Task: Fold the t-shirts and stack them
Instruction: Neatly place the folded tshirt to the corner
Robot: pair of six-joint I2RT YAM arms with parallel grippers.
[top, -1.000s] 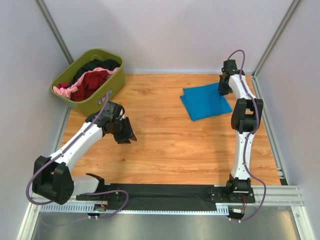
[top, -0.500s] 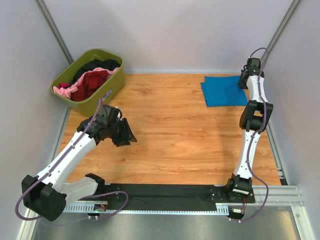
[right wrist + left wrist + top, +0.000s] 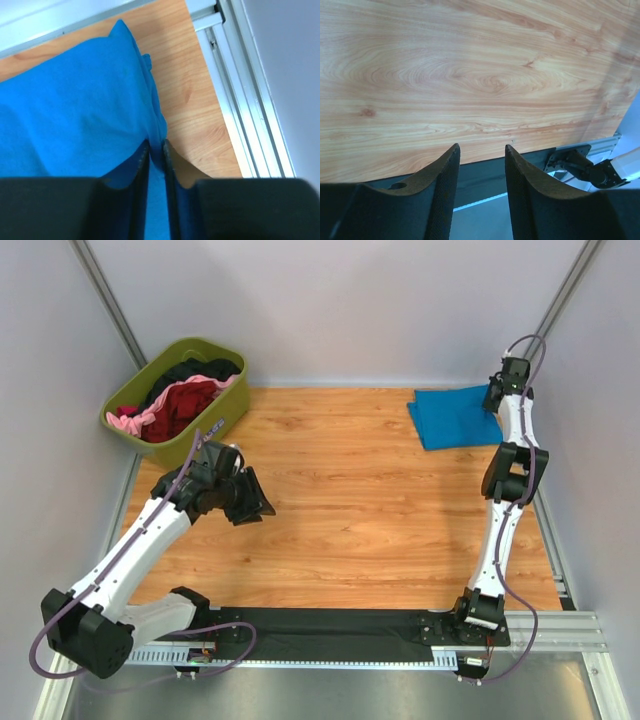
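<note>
While checking far-right corner of table (image 3: 350,490), found blue t-shirt (image 3: 452,418) lying folded flat, w/ rt gripper (image 3: 494,402) at its right edge. Fingers (image 3: 137,167) nearly together, blue cloth in the slit; cannot tell whether pinched or merely straddled. Noted left gripper (image 3: 252,504) over bare wood nr left side, jaws spread, nothing between; logged other t-shirts (image 3: 185,400) (dark red, pink, black) heaped in olive tub (image 3: 222,425) at far-left corner.

Bare wood table (image 3: 350,495) across the middle, olive tub (image 3: 228,412) blocking far left corner, blue t-shirt (image 3: 452,420) filling far right corner
</note>
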